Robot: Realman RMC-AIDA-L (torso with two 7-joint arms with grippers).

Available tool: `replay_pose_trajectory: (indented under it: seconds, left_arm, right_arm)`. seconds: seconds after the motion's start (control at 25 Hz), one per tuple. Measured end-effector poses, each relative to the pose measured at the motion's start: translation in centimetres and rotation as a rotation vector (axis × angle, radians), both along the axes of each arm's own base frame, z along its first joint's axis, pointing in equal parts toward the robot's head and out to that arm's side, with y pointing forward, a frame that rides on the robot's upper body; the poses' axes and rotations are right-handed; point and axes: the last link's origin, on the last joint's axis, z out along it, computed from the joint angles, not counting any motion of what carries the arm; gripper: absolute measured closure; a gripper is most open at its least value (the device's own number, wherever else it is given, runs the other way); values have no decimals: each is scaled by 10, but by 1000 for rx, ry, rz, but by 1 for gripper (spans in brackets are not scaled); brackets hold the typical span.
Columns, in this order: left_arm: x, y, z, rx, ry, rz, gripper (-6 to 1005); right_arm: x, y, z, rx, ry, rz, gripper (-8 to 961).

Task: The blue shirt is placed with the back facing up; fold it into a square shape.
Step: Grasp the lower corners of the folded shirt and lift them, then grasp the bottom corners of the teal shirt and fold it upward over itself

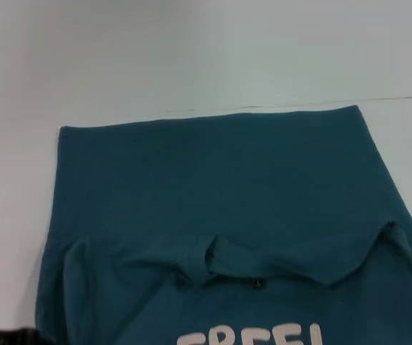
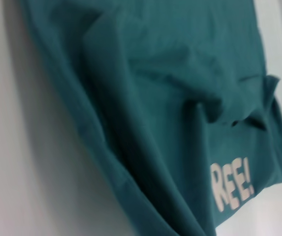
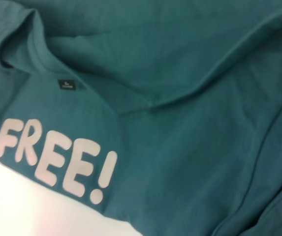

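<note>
The blue shirt (image 1: 213, 172) lies on the white worktop (image 1: 191, 50) in front of me. Its near part is folded over w/ white "FREE!" letters (image 3: 52, 160) facing up. My pincers are barely in view, so can't tell their state.

You see a bit of the left end effector in the head view; both wrist cameras look down from above the blue shirt (image 1: 213, 172).

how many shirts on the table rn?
1. The blue shirt lies on the white table, its near part folded over so the FREE! lettering faces up at the near edge. Nothing else shows but a bit of the left gripper.
</note>
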Motion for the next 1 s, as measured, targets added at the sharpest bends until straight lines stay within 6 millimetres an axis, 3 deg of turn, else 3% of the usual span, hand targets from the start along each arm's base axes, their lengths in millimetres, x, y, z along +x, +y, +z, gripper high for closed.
replay_pose_trajectory:
  seconds: [0.24,0.4,0.64,1.0]
  left_arm:
    - [-1,-13,-1,-72,-3,-26,987]
    - [11,-9,11,-28,-117,-110,987]
    - [28,14,25,24,-183,-129,987]
    - [43,54,43,178,-261,-39,987]
  right_arm:
    - [2,-10,-3,-33,34,22,910]
    - [-7,-1,7,40,128,72,910]
    - [-23,23,30,205,227,125,910]
    - [-19,52,50,454,247,83,910]
